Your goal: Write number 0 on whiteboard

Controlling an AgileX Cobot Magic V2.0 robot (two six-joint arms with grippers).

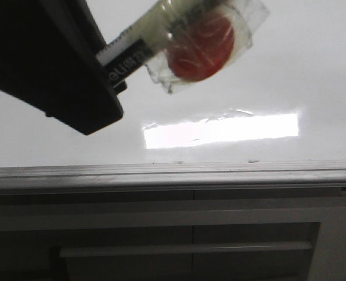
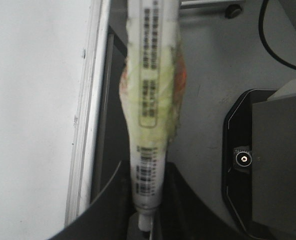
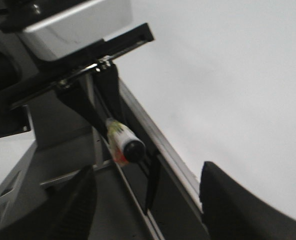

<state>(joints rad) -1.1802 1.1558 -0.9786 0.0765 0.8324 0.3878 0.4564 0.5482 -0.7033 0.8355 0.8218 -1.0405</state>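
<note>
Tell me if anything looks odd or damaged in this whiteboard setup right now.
The marker in the left gripper is bundled in crumpled clear tape with a red disc strapped to its side, an improvised-looking wrap. The whiteboard looks blank; no written 0 is visible, only a bright glare patch.

Left hand (image 2: 146, 210) clamped, raised; right hand (image 3: 145, 210) spread apart

Dark panelled cabinet (image 1: 190, 246), tape-wrapped marker (image 2: 150, 100).
</note>
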